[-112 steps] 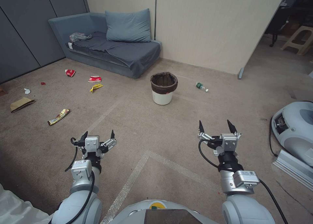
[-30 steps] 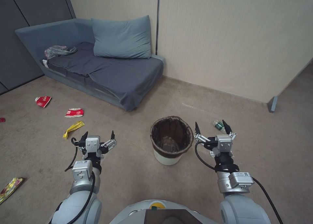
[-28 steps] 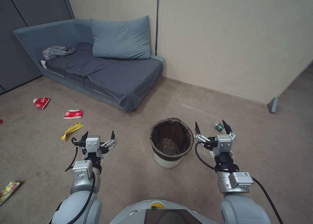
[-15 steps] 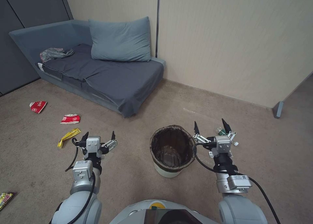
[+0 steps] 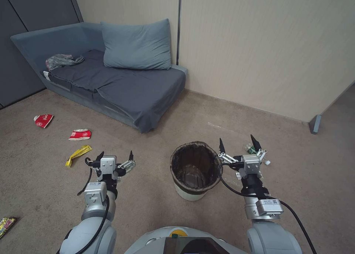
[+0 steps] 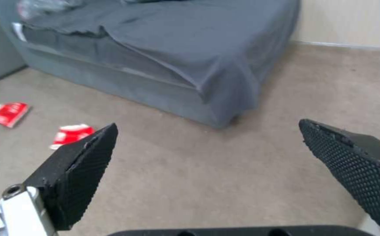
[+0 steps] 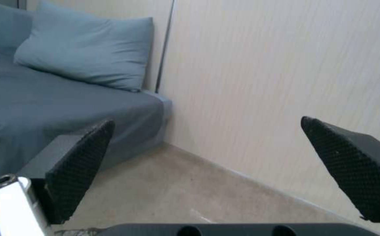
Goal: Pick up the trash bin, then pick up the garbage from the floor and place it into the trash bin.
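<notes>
Head view: trash bin just left of right gripper fingers

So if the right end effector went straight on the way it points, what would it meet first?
Probably the beige wall. The open right end effector aims past the trash bin; nothing lies between, though depth is unclear.

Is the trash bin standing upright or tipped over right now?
Upright: the trash bin stands on its white base on the carpet, its liner-wrapped mouth facing up.

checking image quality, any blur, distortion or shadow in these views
Head view: wide-angle bending of the wall lines, sharp floor, soft shadow inside the bin. Left wrist view: sofa and red cups soft. Right wrist view: pillow soft, lighting even.
</notes>
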{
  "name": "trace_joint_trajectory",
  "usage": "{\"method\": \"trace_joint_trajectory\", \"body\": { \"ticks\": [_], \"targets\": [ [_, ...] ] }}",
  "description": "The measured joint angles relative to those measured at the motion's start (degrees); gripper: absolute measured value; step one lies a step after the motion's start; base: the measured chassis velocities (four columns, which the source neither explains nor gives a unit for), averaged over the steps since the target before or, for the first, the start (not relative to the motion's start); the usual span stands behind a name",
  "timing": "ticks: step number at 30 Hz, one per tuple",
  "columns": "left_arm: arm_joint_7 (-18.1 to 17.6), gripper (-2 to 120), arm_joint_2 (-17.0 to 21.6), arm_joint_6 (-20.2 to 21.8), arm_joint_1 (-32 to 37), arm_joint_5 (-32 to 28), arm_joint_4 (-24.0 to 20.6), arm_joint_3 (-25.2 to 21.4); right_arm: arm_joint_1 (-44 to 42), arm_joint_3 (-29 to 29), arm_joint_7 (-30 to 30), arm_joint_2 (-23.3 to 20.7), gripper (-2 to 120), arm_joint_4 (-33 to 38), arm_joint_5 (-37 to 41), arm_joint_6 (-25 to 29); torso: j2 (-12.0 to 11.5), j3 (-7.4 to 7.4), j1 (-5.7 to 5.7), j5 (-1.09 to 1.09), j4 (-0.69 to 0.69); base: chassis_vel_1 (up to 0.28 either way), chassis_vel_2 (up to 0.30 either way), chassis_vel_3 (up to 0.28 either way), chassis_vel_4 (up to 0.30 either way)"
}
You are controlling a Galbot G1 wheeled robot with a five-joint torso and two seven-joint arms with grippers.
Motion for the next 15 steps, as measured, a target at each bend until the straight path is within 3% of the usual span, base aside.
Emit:
{"method": "trace_joint_trajectory", "body": {
  "ticks": [6, 12, 14, 15],
  "targets": [
    [3.4, 100, 2.4, 0.4, -1.1, -8.7, 0.0, 0.5, 0.1, 0.6, 0.6, 0.0, 100, -0.4, 0.0, 0.2, 0.0, 0.00, 0.00, 0.00, -0.01, 0.000, 0.000, 0.000, 0.000],
    [5.3, 100, 8.4, 2.6, -8.4, -24.6, 1.0, 0.6, 1.3, 2.7, 0.3, 0.0, 100, -0.7, 1.0, -0.1, 0.0, 0.00, 0.00, -0.01, -0.02, 0.000, 0.000, 0.000, 0.000],
    [5.3, 100, 8.6, 2.7, -8.6, -25.2, 1.1, 0.6, 1.5, 3.0, 0.2, 0.0, 100, -0.8, 1.2, -0.1, 0.0, 0.01, 0.00, -0.02, -0.01, 0.000, 0.000, 0.000, 0.000],
    [5.7, 100, 10.3, 3.5, -10.2, -28.8, 2.1, 0.9, 2.6, 4.6, -0.1, 0.0, 100, -0.9, 2.2, -0.6, 0.0, 0.01, 0.00, -0.01, -0.02, 0.000, 0.000, 0.000, 0.000]
  ]
}}
